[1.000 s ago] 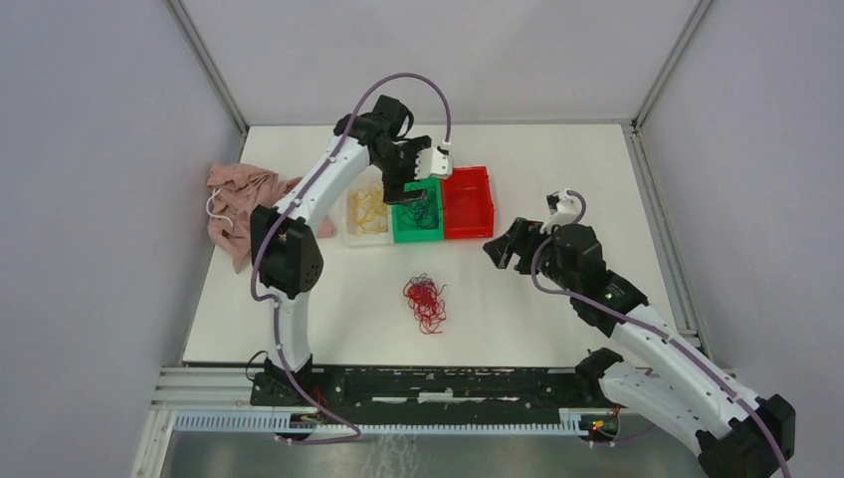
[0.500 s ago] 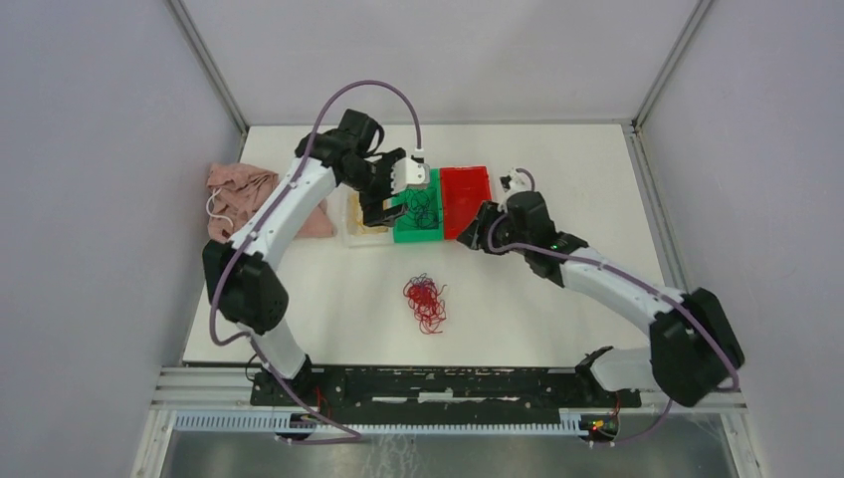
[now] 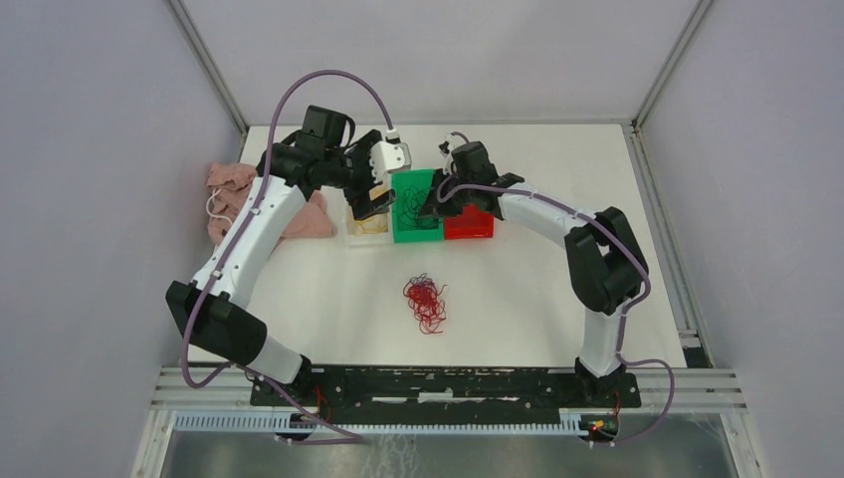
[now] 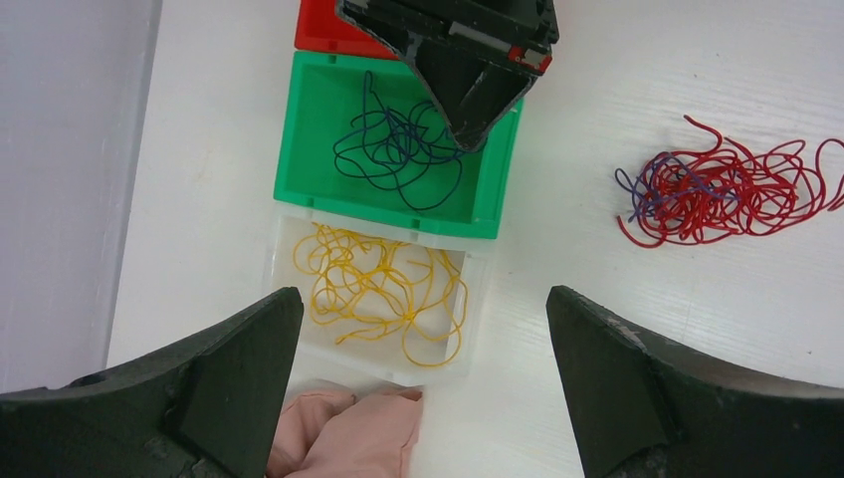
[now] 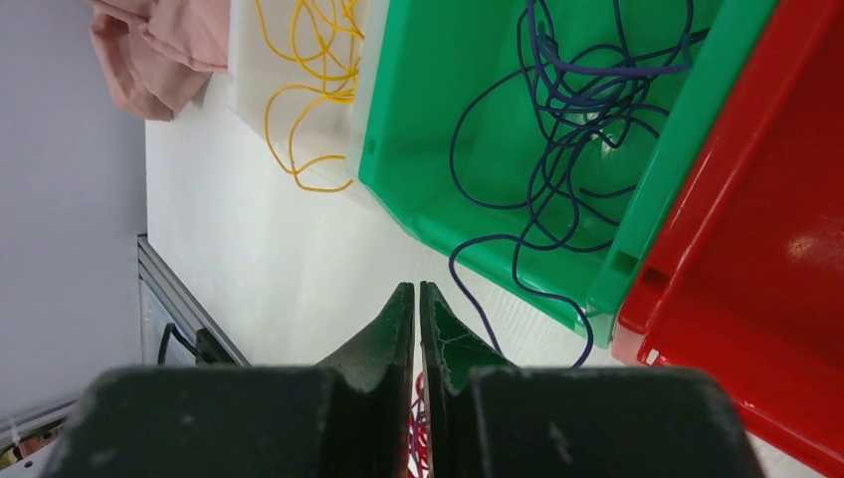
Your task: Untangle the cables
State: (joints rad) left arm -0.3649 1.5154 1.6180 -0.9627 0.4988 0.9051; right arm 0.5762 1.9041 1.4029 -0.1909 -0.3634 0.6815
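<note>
The cables lie in three groups. A red tangle (image 3: 426,302) with a few purple strands (image 4: 727,184) sits on the table in front of the bins. Yellow cables (image 4: 383,289) fill the white bin (image 3: 364,231). Dark purple cables (image 5: 577,119) lie in the green bin (image 3: 400,227). My left gripper (image 4: 423,319) is open above the white bin's near end, with nothing in it. My right gripper (image 5: 418,291) is shut and hovers over the green bin, with nothing seen between its fingers.
A red bin (image 3: 468,221) stands to the right of the green one, its visible floor (image 5: 766,239) bare. A pink cloth (image 3: 234,194) lies to the left of the white bin and touches its corner (image 4: 348,438). Grey walls enclose the table on three sides.
My right arm swung from the table's right side over to the green bin, and its jaws closed. My left gripper drew back left from the green bin to the white one, still open.
</note>
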